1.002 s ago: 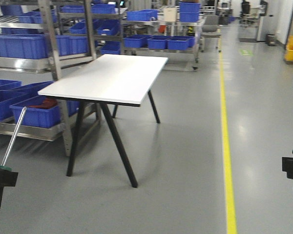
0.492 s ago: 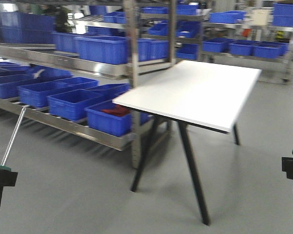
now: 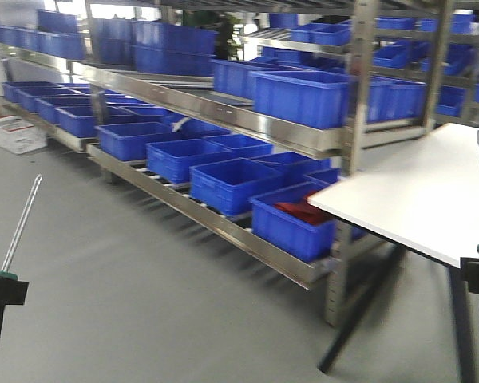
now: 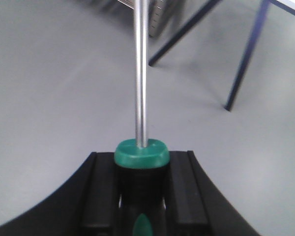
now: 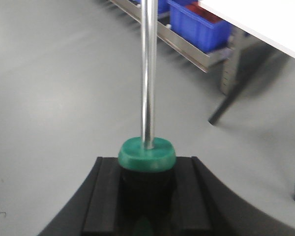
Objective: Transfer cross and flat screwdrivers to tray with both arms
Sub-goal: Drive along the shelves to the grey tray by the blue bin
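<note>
Between the two black pads of your left gripper (image 4: 141,169) sits the handle of the left screwdriver (image 4: 141,73). The jaws are clamped on the dark grip from both sides. Its green collar stands just clear of the pad tips, and the bare metal shaft runs straight out ahead along the jaws' centre line.

Your right gripper (image 5: 147,172) shows you the same hold. Its jaws press against the handle of the right screwdriver (image 5: 148,69), with the green collar just proud of the pads and the shaft centred and pointing forward.

From the front view you see both shafts rising from the bottom corners. The left one leans slightly to the right, and the right one is nearly upright at the frame's right edge. The tips are too small for you to tell their type. Both tools hang in the air above the grey floor (image 3: 104,303), well apart from each other.

Ahead of you a steel rack (image 3: 223,116) holds rows of blue bins (image 3: 223,179). The corner of a white table (image 3: 415,195) stands at the right, behind the right screwdriver's shaft.
</note>
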